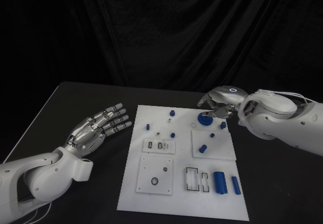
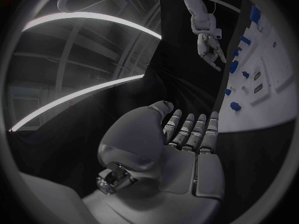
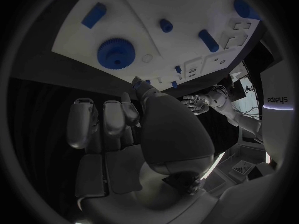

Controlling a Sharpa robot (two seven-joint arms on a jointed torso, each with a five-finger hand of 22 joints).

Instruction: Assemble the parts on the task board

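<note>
The black bench [image 1: 80, 93] carries the white task board [image 1: 155, 196]. The left robot hand [image 1: 97, 128] hovers beside it, fingers spread, holding nothing. The right robot hand [image 1: 216, 105] hovers, fingers curled (empty), above a blue gear [image 1: 204, 120] among small blue parts [image 1: 219, 182].

White task board [image 1: 176, 205] lies flat mid-table; small blue pegs [image 1: 172, 135] stand across it. A blue gear [image 1: 204, 119] sits far right; two blue cylinders [image 1: 227, 182] lie near right.

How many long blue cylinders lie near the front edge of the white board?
2, side by side at its front right: a thick cylinder, and a thin cylinder right of it.
</note>
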